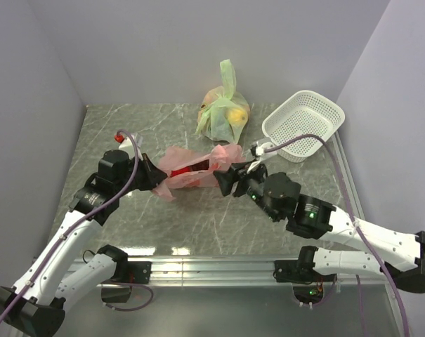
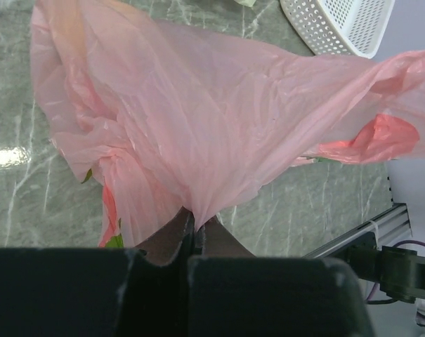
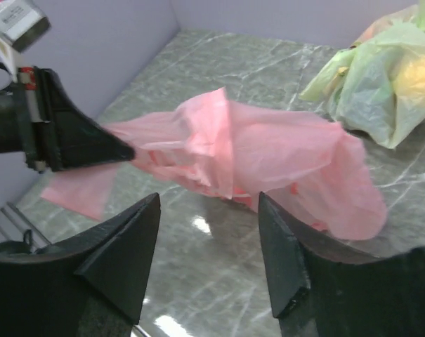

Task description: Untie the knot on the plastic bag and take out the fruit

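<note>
While folds mostly hide the fruit [image 1: 185, 173], the left gripper [image 1: 161, 179] pinches the plastic bag [image 1: 198, 161]; the right gripper [image 1: 221, 180] gapes empty beside it.

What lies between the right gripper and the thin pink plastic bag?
In the right wrist view, only bare marble tabletop separates right gripper from pink bag.

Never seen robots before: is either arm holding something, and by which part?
The left tool pinches the pink plastic bag by a gathered edge of its film; the right tool is open, holding nothing.
</note>
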Motion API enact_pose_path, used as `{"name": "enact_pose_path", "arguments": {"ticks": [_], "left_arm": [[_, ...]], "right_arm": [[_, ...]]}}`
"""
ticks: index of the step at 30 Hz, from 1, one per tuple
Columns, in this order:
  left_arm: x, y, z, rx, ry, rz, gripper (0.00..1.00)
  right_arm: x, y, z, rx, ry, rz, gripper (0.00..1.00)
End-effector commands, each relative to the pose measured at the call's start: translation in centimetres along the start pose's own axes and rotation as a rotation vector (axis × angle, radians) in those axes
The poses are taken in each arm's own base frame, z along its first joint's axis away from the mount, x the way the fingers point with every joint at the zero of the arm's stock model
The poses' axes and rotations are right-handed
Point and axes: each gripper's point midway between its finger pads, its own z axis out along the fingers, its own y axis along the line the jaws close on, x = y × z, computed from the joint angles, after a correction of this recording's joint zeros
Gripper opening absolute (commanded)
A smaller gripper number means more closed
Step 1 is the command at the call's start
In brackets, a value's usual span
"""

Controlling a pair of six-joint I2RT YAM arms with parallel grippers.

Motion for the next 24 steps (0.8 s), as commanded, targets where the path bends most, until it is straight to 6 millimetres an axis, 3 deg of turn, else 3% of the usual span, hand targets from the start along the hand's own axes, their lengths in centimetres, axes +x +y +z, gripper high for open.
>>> {"name": "enact_pose_path", "arguments": {"ticks": [1,4,7,11,16,19,22,24], "left_arm": [[-2.1,-2.4,-0.8,0.081,-0.058,-0.020,0.01],[-2.1,-2.5,-1.1,0.086,-0.067,-0.026,0.01],[-2.3,-2.7,-1.6,0.098,-0.083,-0.037,0.00],[-2.2,-2.8,-1.8,0.102,-0.087,-0.048,0.00],[-1.7,-2.7,-1.7,0.108,-0.084,-0.063,0.00],[-1.3,-2.6,-1.6,0.109,-0.077,-0.070,0.00],[-1.2,-2.4,-1.5,0.103,-0.076,-0.074,0.00],[-1.2,-2.3,-1.6,0.100,-0.080,-0.074,0.00]], "right_arm": [[0.0,-0.3,0.3,0.157,-0.039,0.076,0.69],[1.2,1.3,1.1,0.118,-0.044,0.221,0.75],[3.4,1.2,1.9,0.146,-0.046,0.377,0.77],[3.8,0.4,3.0,0.206,-0.119,0.552,0.76],[4.1,-0.1,4.9,0.254,-0.129,0.628,0.76],[5.0,-1.2,6.2,0.299,-0.129,0.666,0.72],[7.2,-2.4,7.4,0.336,-0.079,0.713,0.65],[9.0,-3.8,8.0,0.364,-0.068,0.720,0.52]]}}
